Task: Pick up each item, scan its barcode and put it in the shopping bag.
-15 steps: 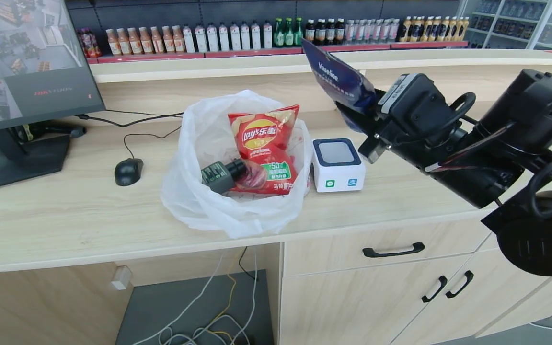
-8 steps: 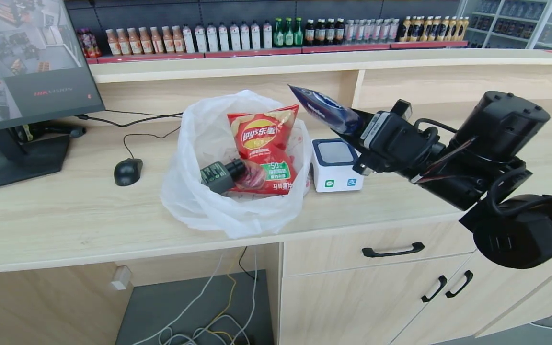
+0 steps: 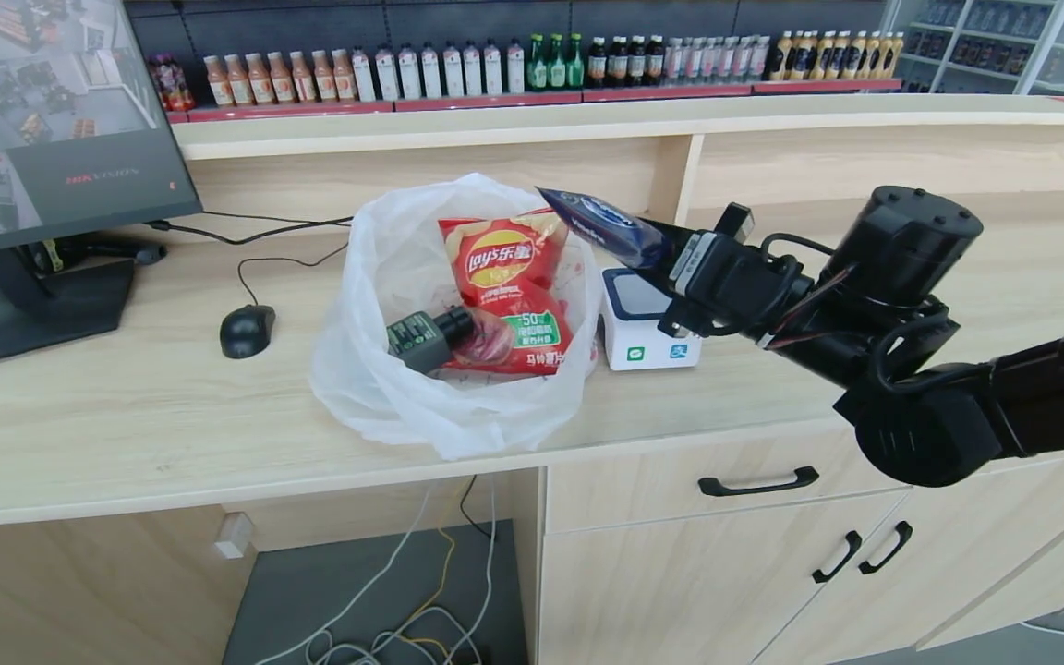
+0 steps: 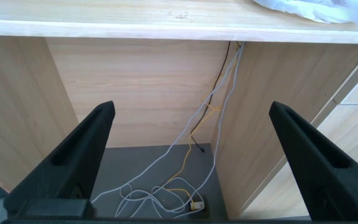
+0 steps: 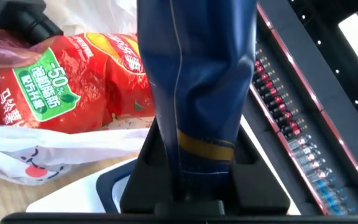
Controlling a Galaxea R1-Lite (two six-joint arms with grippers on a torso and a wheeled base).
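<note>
The right gripper (image 3: pixel 669 251) pinches the blue pouch (image 3: pixel 598 224) by one end above the scanner (image 3: pixel 650 323). The pouch's free tip points left over the rim of the shopping bag (image 3: pixel 375 369), apparently for dropping beside the chips (image 3: pixel 504 277). The left gripper (image 4: pixel 188 112), fingers spread, is held higher than the counter (image 3: pixel 126 416) top, in front of it, out of the way.

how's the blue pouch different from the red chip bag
The blue pouch is held off the counter by the right gripper; the red chip bag sits inside the shopping bag. The blue pouch is dark and narrow; the red chip bag is bright and wider. The blue pouch lies nearly level; the red chip bag stands roughly upright. Both are soft sealed packs.
</note>
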